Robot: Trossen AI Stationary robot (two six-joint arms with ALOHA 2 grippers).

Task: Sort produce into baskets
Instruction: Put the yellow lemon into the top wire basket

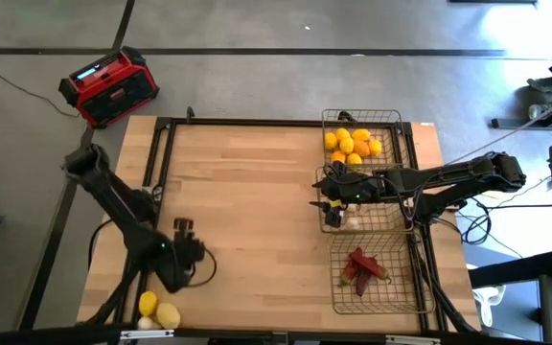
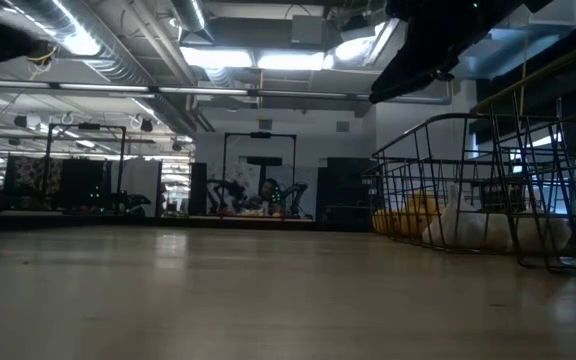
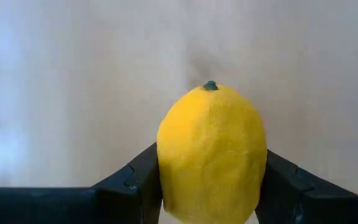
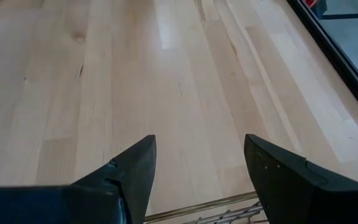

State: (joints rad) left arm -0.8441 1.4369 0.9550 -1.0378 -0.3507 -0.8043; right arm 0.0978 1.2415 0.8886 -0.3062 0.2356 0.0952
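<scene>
Most of the sorting looked done: a pile of lemons [image 1: 352,146] filled the far basket [image 1: 391,117], garlic bulbs [image 2: 478,228] lay in the middle basket [image 1: 391,222], and chili peppers [image 1: 364,266] in the near basket [image 1: 401,297]. A lemon, a pale potato-like item and a garlic bulb remained at the bench's [image 1: 257,211] near left corner. The left end effector [image 3: 211,186] had closed its fingers on a lemon [image 3: 211,152], held between them just above the bench. The right end effector [image 4: 197,174] hung open and empty at the middle basket's rim.

A red-and-black radio [image 1: 109,87] sits on the floor beyond the wooden table [image 1: 247,211].
</scene>
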